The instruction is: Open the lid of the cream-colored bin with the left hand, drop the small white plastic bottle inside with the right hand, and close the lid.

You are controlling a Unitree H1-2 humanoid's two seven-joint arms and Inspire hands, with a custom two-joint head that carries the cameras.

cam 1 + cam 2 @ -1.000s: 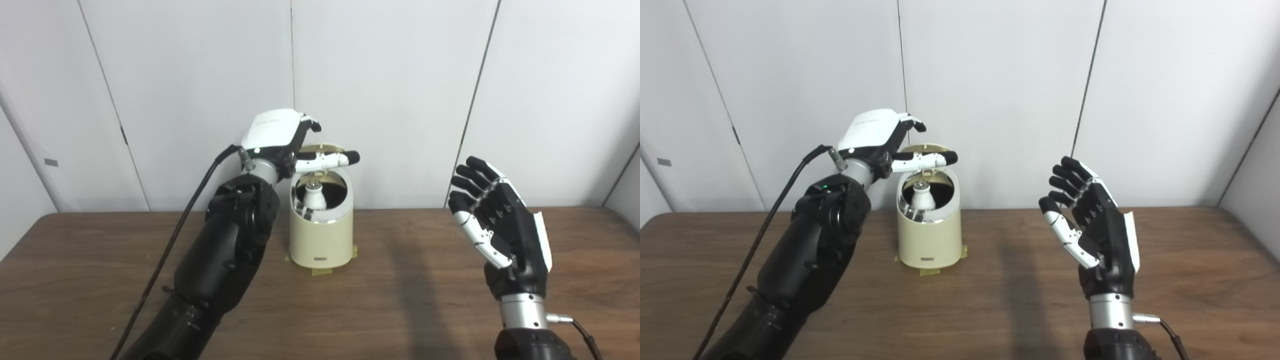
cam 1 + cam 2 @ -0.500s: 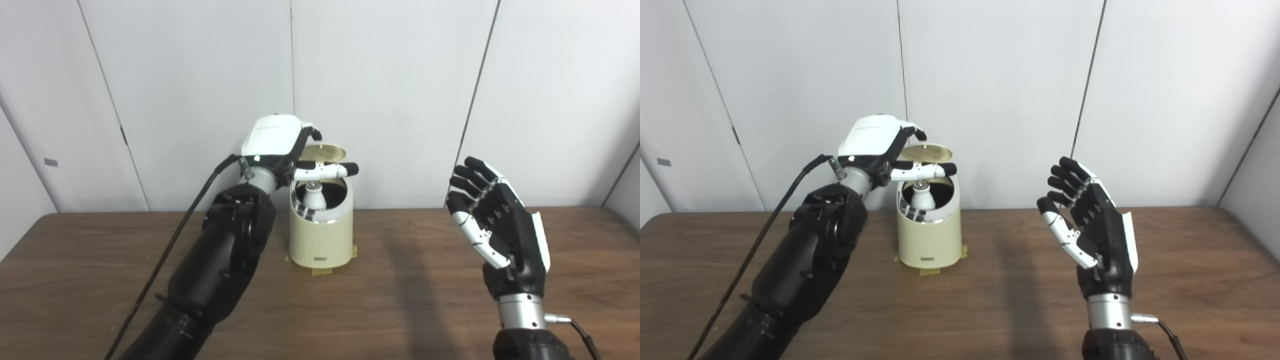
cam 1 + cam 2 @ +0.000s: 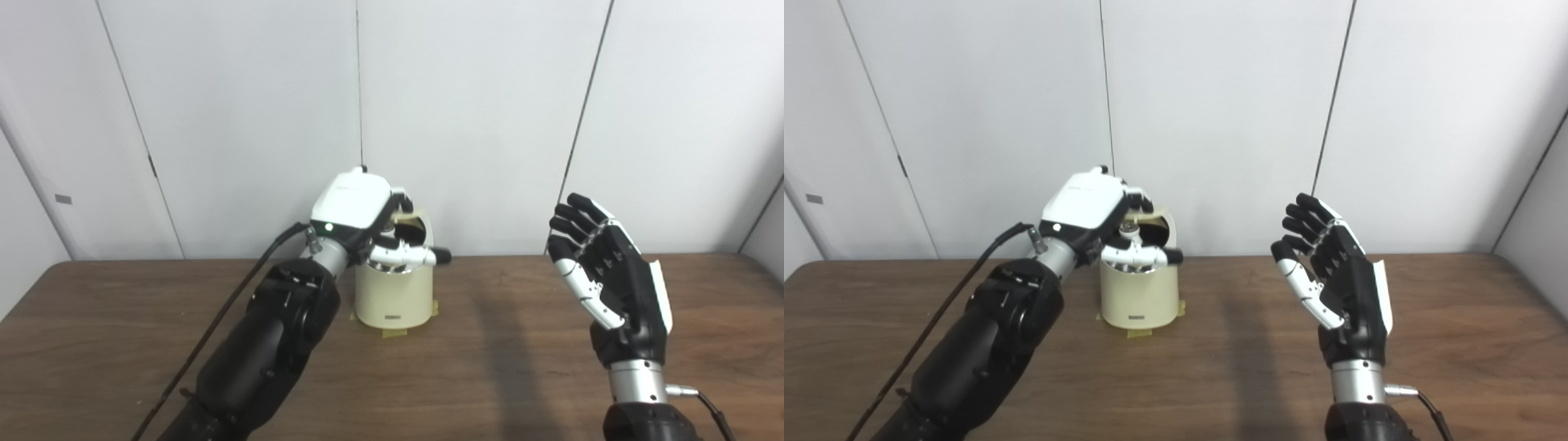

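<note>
The cream-colored bin (image 3: 392, 294) stands on the wooden table (image 3: 490, 373) near the back wall. Its lid (image 3: 409, 218) is tilted low over the opening, a dark gap still showing under it. My left hand (image 3: 355, 208) lies on top of the lid, fingers curled over its edge and the thumb stretched across the front of the rim. The small white bottle (image 3: 1129, 231) sits inside the bin, only its top visible through the gap. My right hand (image 3: 606, 282) is raised well to the right of the bin, open, palm turned left, holding nothing.
Yellowish tape (image 3: 395, 332) holds the bin's base to the table. A black cable (image 3: 214, 331) runs along my left forearm. White wall panels stand close behind the bin.
My left hand has come down and slightly right with the lid, which swung from nearly upright to low over the opening. The bottle is now mostly hidden. The right hand has barely moved.
</note>
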